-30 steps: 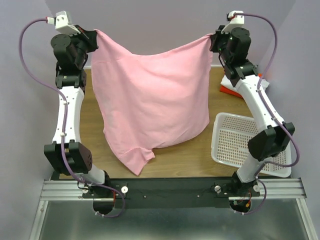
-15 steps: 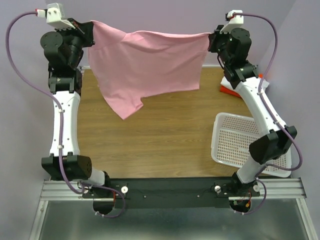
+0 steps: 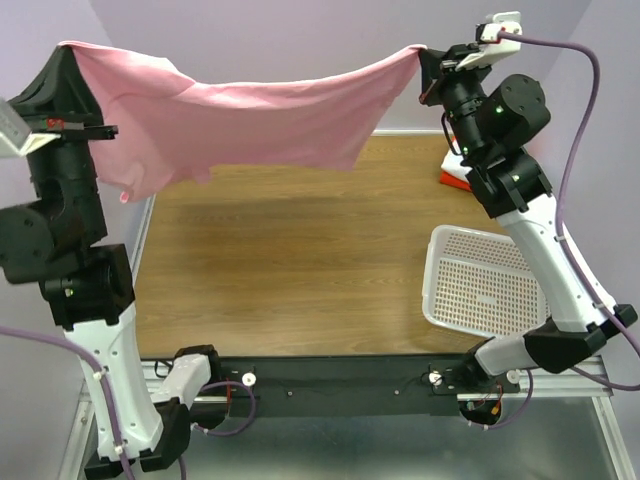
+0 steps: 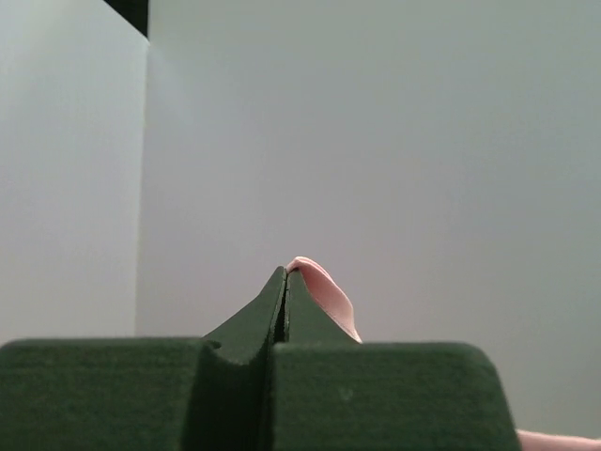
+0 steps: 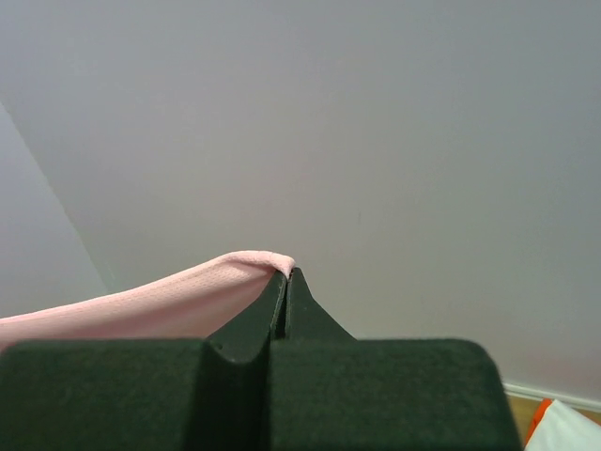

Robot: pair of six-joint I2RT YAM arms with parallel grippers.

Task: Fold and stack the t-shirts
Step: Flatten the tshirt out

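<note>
The left arm (image 3: pixel 62 230) and right arm (image 3: pixel 512 150) stand high and wide apart, jaws pinched tight.

The pink t-shirt (image 3: pixel 250 120) is soft, matt cloth. The table (image 3: pixel 300 270) is smooth wood grain with a faint sheen. At four o'clock, the basket (image 3: pixel 470 265) — white perforated plastic; at six, the rail (image 3: pixel 570 380) — brushed metal.

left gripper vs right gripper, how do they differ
The left gripper sits out past the table's left edge; the right gripper is above its far right corner. Cloth droops by the left gripper and runs tauter at the right gripper. Both are shut on the pink t-shirt.
</note>
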